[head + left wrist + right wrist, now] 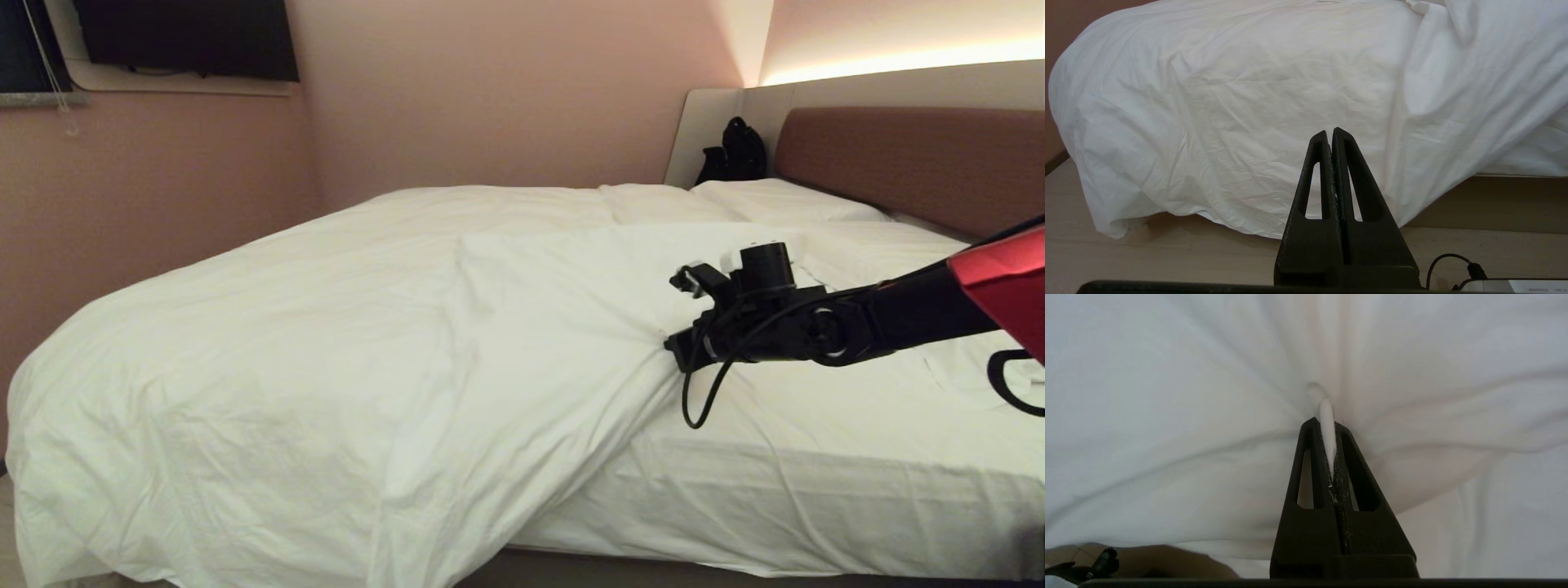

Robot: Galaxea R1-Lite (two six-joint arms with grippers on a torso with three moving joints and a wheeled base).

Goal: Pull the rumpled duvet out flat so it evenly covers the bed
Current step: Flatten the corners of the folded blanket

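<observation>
Bunching across left side of bed (816, 490), duvet (326, 343) spills over near edge toward floor; right claw (1328, 428) clamped tight on duvet fold mid-bed; left claw (1331, 136) closed empty, low beside hanging duvet.

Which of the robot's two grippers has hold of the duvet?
The right gripper: a pinched fold of the white duvet sits between its fingers. The left gripper is shut on nothing, beside the bed.
</observation>
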